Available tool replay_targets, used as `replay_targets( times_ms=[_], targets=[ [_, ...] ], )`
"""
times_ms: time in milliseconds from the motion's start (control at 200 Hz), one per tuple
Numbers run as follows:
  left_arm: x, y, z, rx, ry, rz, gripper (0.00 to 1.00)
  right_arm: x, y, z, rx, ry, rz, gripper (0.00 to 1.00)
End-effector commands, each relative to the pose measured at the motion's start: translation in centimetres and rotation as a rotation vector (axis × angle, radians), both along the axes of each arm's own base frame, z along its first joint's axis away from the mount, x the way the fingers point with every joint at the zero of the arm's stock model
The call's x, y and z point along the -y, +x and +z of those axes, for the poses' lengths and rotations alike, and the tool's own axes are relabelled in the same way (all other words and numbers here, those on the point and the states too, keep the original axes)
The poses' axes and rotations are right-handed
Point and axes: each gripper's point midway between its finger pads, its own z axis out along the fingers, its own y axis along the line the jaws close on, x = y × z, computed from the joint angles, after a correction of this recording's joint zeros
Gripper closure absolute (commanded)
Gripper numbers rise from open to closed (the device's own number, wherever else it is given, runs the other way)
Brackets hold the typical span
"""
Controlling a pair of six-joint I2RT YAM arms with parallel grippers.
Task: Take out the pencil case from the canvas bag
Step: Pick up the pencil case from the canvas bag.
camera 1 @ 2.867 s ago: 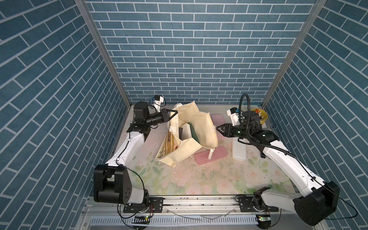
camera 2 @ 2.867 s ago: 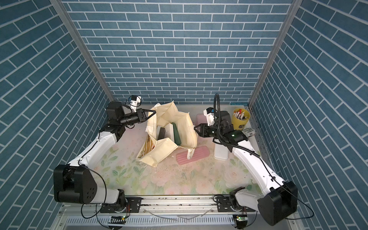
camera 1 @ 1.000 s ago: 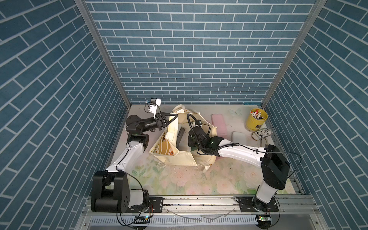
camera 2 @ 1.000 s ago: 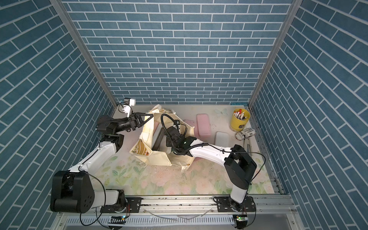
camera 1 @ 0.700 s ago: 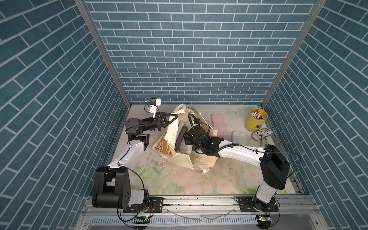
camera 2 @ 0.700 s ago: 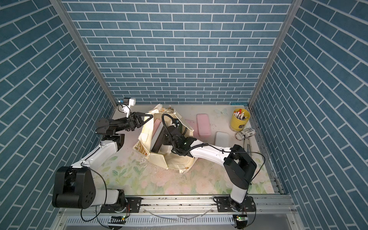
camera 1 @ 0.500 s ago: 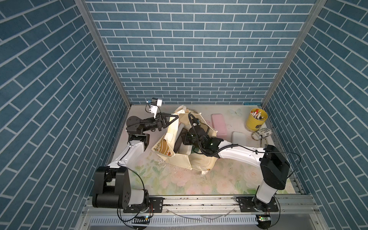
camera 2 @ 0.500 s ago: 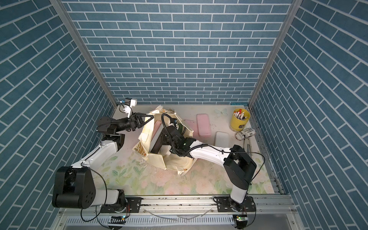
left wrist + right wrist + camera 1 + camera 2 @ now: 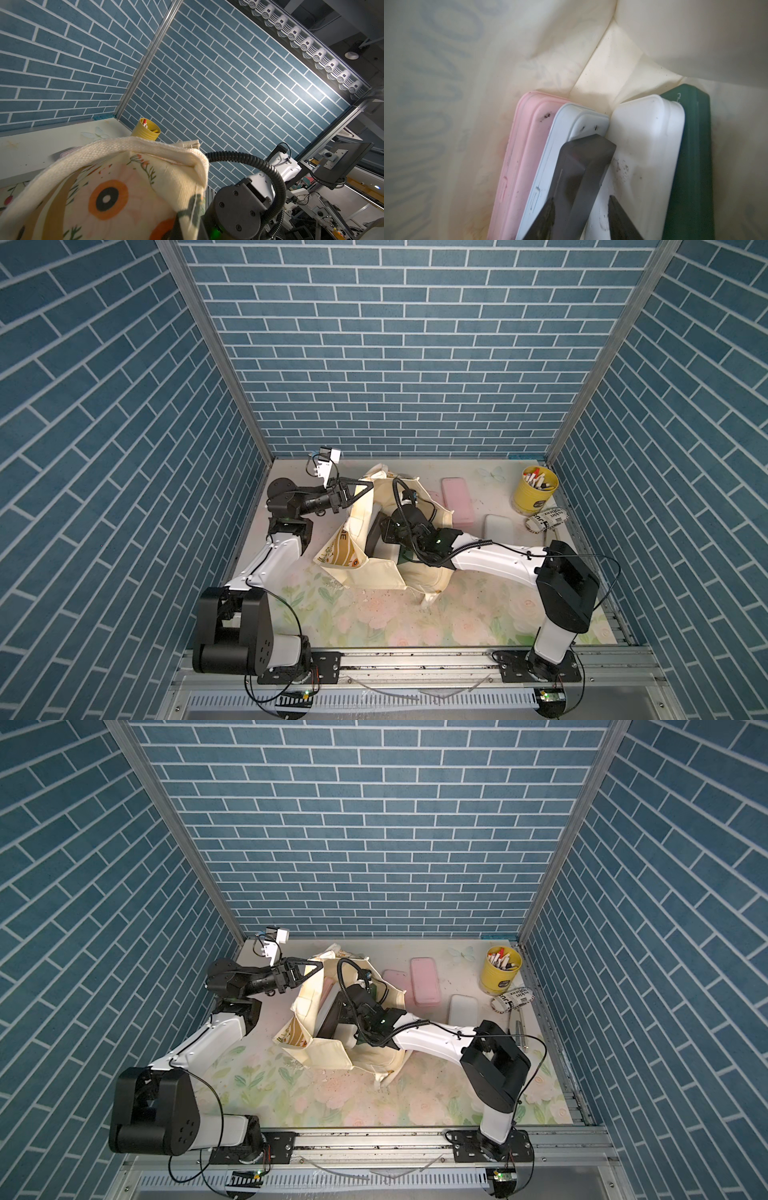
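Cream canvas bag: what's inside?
Five flat cases sit side by side in the cream canvas bag: pink case, pale blue case, dark grey case, white case, dark green case. The right gripper straddles the grey one, open. Whatever lies beneath them is covered.

Canvas bag (image 9: 116,149) was coarse woven cloth, matt. Grey pencil case (image 9: 581,166) looked smooth plastic. Pink case (image 9: 519,145) and white case (image 9: 643,145) were matt, scuffed.
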Motion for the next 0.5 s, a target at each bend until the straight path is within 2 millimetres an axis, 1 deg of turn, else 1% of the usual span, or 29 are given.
replay_targets(
  times_ms=[0, 85, 145, 260, 350, 495],
  targets=[
    [-0.2, -0.7, 2.6, 0.159, 0.001, 0.038, 1.0, -1.5, 0.7, 1.1, -0.017, 0.065, -0.01, 0.52],
    [-0.4, -0.3, 1.8, 0.143, 0.01, 0.066, 1.0, -1.7, 1.0, 1.0, -0.037, 0.041, -0.017, 0.48],
    [-0.3, -0.2, 1.8, 0.143, 0.011, 0.065, 1.0, -2.2, 1.1, 0.7, -0.052, 0.037, -0.015, 0.47],
    [-0.3, -0.5, 2.4, 0.156, 0.011, 0.055, 1.0, -2.9, 1.4, -1.1, -0.102, 0.023, -0.025, 0.46],
    [-0.4, -0.5, 2.4, 0.164, 0.012, 0.065, 1.0, -3.2, 1.7, -2.4, -0.148, 0.003, -0.03, 0.46],
    [-0.4, -0.5, 2.3, 0.165, 0.009, 0.064, 1.0, -3.4, 1.8, -3.8, -0.197, -0.01, -0.033, 0.47]
  ],
)
